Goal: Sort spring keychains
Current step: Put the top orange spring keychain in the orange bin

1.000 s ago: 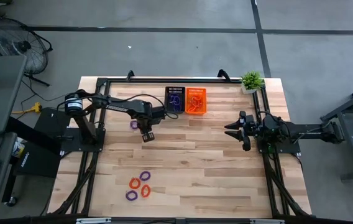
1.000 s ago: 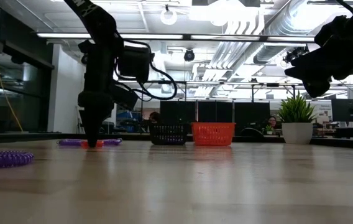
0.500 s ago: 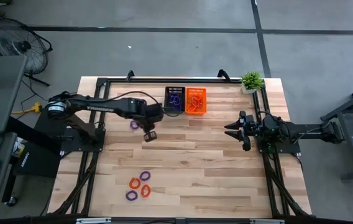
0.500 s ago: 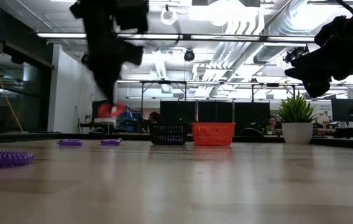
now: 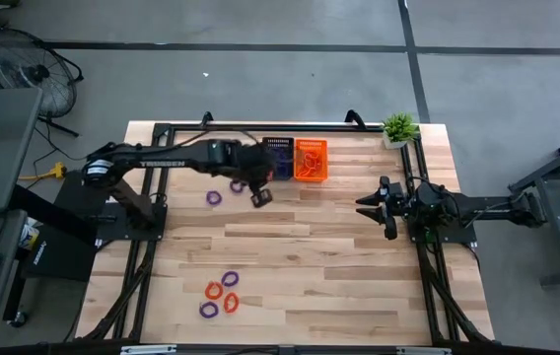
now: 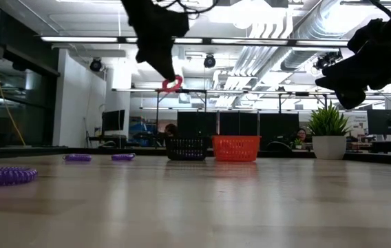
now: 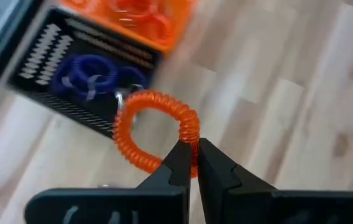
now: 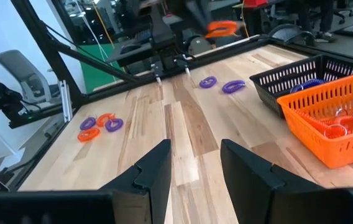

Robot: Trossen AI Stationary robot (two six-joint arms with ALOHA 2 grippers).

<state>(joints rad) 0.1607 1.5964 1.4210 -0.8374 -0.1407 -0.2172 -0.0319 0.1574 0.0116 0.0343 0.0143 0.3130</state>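
Note:
My left gripper (image 5: 260, 198) hangs above the table just in front of the two baskets, shut on an orange spring keychain (image 7: 158, 98), which the low view shows as a small ring (image 6: 172, 84) in the air. The black basket (image 5: 278, 156) holds purple rings. The orange basket (image 5: 311, 160) beside it holds orange ones. Two purple keychains (image 5: 213, 197) (image 5: 238, 185) lie flat on the wood to the left of the gripper. Several orange and purple ones (image 5: 221, 294) lie near the front left. My right gripper (image 5: 367, 205) waits open at the table's right. My left gripper pinches one spot of the orange keychain's coil (image 7: 191, 132) between its two fingertips. The fingers slant downward from the table's left. The rest of the ring sticks out beyond the tips, and the keychain is lifted clear of the table.
A potted plant (image 5: 399, 128) stands at the far right corner. Black frame rails (image 5: 260, 126) run along the table's far edge and both sides. Bare wood lies between the baskets and the front cluster.
My left gripper has risen from the table with the orange keychain and swung toward the table's right and far edge, closer to the baskets, tipping less steeply downward. The keychain, on the wood a second ago, is lifted clear. The two purple keychains stayed in place.

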